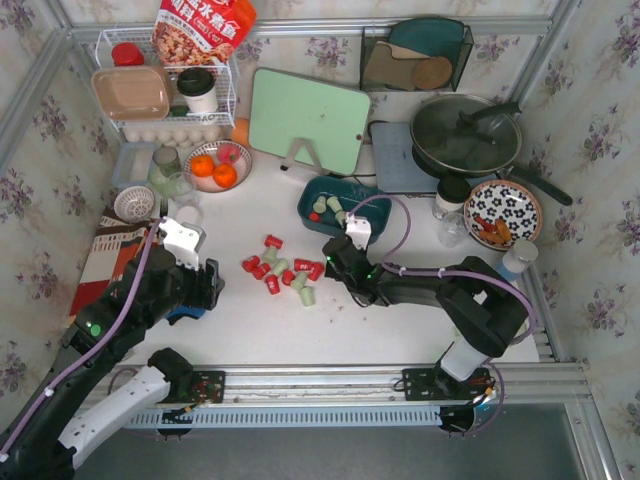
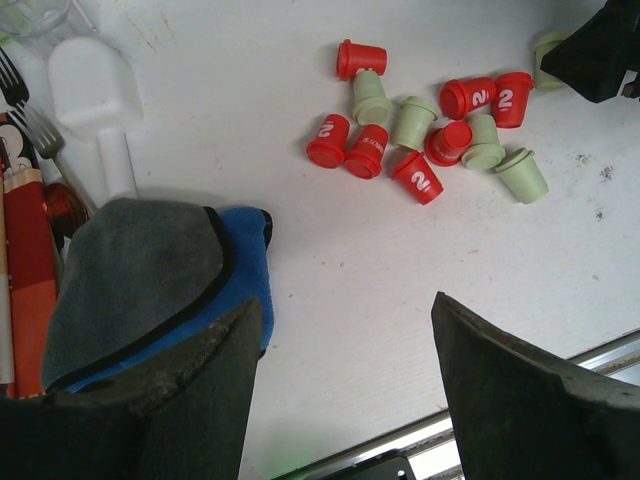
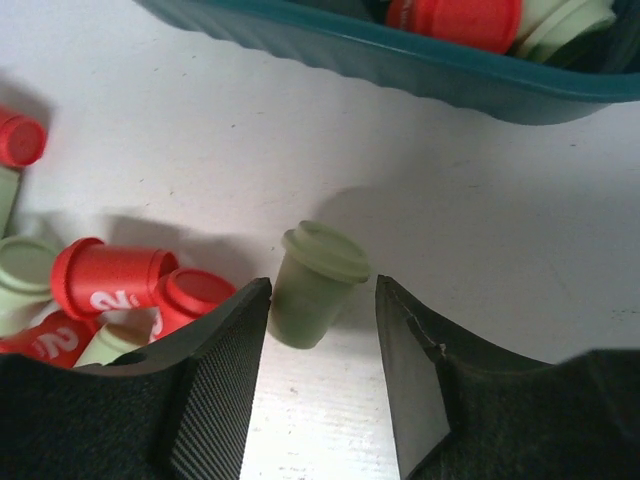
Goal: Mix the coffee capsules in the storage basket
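The teal storage basket (image 1: 312,205) stands mid-table with a few coffee capsules inside; its wall (image 3: 400,60) crosses the top of the right wrist view. Several red and pale green capsules (image 1: 280,272) lie loose on the table to its front left, and also show in the left wrist view (image 2: 420,130). My right gripper (image 1: 333,255) is open low over the table, and one pale green capsule (image 3: 315,285) lies just ahead of and between its jaws (image 3: 323,295), untouched. My left gripper (image 1: 205,282) is open and empty (image 2: 345,302), left of the pile.
A blue-grey cloth (image 2: 150,270) lies under my left gripper, with a white scoop (image 2: 95,90) and forks (image 2: 25,110) beside it. Behind stand a green cutting board (image 1: 308,118), fruit bowl (image 1: 215,168), lidded pan (image 1: 465,135), patterned plate (image 1: 503,212), white rack (image 1: 165,90) and bottle (image 1: 450,205).
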